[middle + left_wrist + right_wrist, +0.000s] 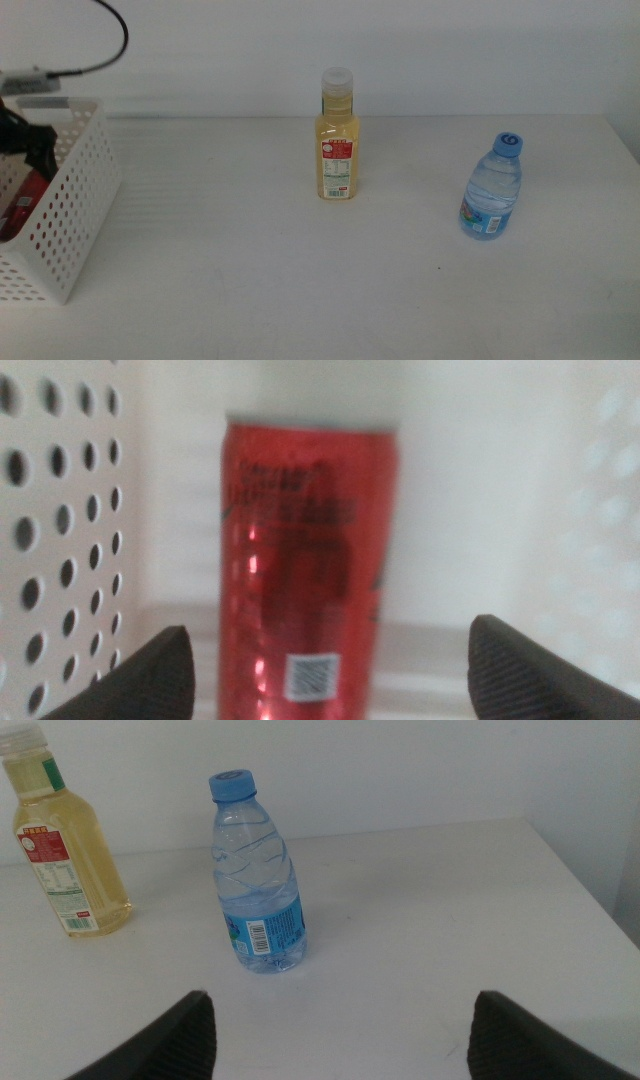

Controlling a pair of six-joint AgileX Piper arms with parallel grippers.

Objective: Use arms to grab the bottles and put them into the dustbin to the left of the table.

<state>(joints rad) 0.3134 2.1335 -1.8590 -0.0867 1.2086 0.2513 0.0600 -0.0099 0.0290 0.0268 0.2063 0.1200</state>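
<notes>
Two bottles are standing apart on the counter (250, 290): yellow bottle (337, 138) mid-counter, water bottle (493, 186) nearer the right edge. Dustbin (62, 215) is sitting at the left edge, left gripper (330, 670) released inside above the red can (308, 565). Right gripper (340, 1035) is waiting, released.

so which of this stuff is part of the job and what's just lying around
Part of the job:
yellow bottle
water bottle
red can, inside the dustbin
left claw, open in the dustbin
right claw, open, waiting short of the water bottle

Just lying about:
nothing
</notes>
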